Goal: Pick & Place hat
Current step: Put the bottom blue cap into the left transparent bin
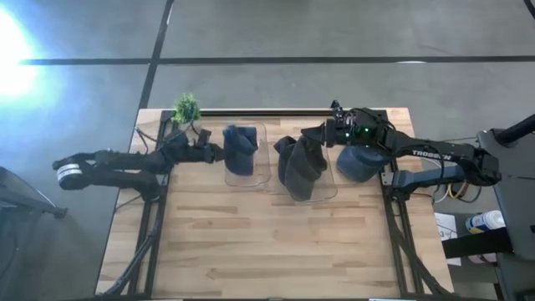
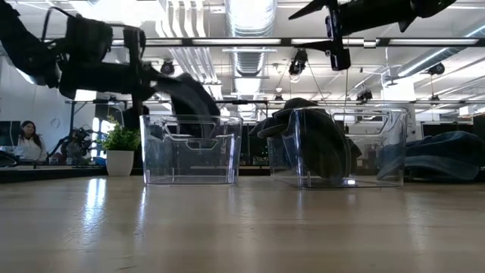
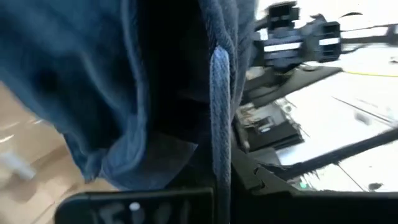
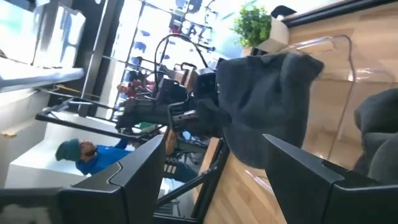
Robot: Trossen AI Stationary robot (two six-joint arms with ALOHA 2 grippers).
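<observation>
A dark blue hat (image 1: pixel 241 149) hangs from my left gripper (image 1: pixel 219 153) over the left clear bin (image 1: pixel 262 171). In the low view the hat (image 2: pixel 191 97) droops from the gripper down past the bin's rim (image 2: pixel 193 117). My right gripper (image 1: pixel 323 134) is open and hovers above the right clear bin (image 2: pixel 379 148), which holds dark grey hats (image 1: pixel 299 167); one drapes over the bin's wall (image 2: pixel 276 125). In the right wrist view its fingers (image 4: pixel 305 174) stand wide apart, touching nothing. Another blue-grey hat (image 1: pixel 361 163) lies on the table to the right of that bin. My left gripper is shut on the blue hat's left edge (image 1: pixel 227 152), coming level from the table's left. In the left wrist view the folded cloth (image 3: pixel 211 93) fills the space above the finger (image 3: pixel 137 205); how many layers are held I cannot tell. The hat hangs slack below, over the left bin.
A small potted plant (image 1: pixel 187 107) stands at the table's far left corner, close to the left arm. The two bins sit side by side along the far half of the table. Bare wood (image 1: pixel 267 242) spreads over the near half. A person (image 2: pixel 30 140) sits in the room beyond.
</observation>
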